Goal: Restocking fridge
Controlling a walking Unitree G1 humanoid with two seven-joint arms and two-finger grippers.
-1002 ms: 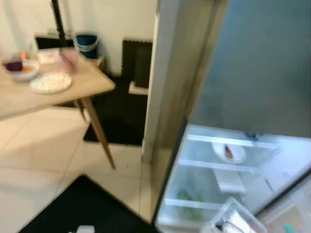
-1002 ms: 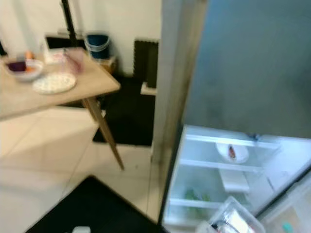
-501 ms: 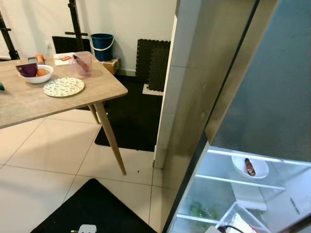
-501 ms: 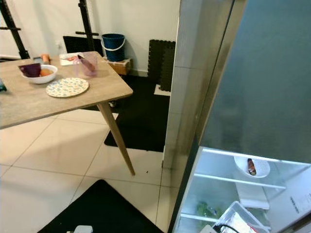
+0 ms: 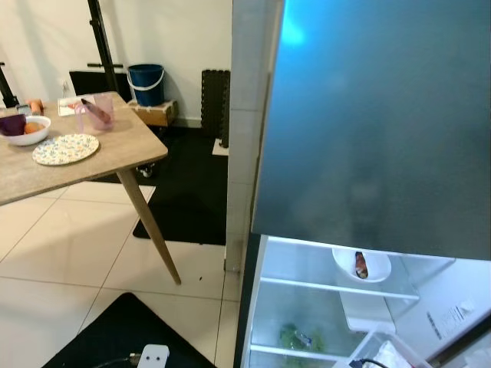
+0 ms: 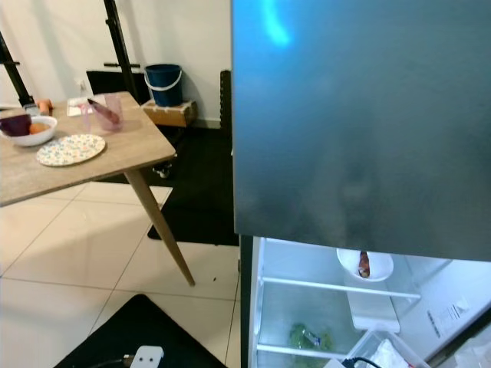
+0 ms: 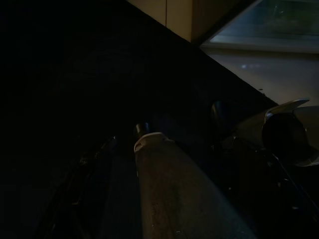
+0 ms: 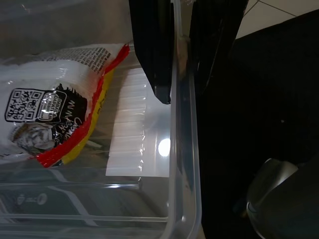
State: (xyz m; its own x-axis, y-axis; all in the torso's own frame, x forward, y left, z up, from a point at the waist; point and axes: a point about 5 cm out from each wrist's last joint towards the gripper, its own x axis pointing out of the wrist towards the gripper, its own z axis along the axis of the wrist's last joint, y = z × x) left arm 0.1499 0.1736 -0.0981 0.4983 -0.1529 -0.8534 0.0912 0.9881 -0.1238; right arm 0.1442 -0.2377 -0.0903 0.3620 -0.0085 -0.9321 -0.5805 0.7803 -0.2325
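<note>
Tiled kitchen floor (image 5: 61, 261) lay beside the open fridge (image 6: 322, 307); the right gripper (image 8: 174, 64) had its fingers clamped on the rim of the clear container (image 8: 184, 164), carrying the packet (image 8: 55, 119) for shelving; left gripper's fingers' state could not be told.

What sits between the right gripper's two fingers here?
The clear bin's rim: in the right wrist view the right gripper is clamped on it, one finger inside, one outside.
</note>
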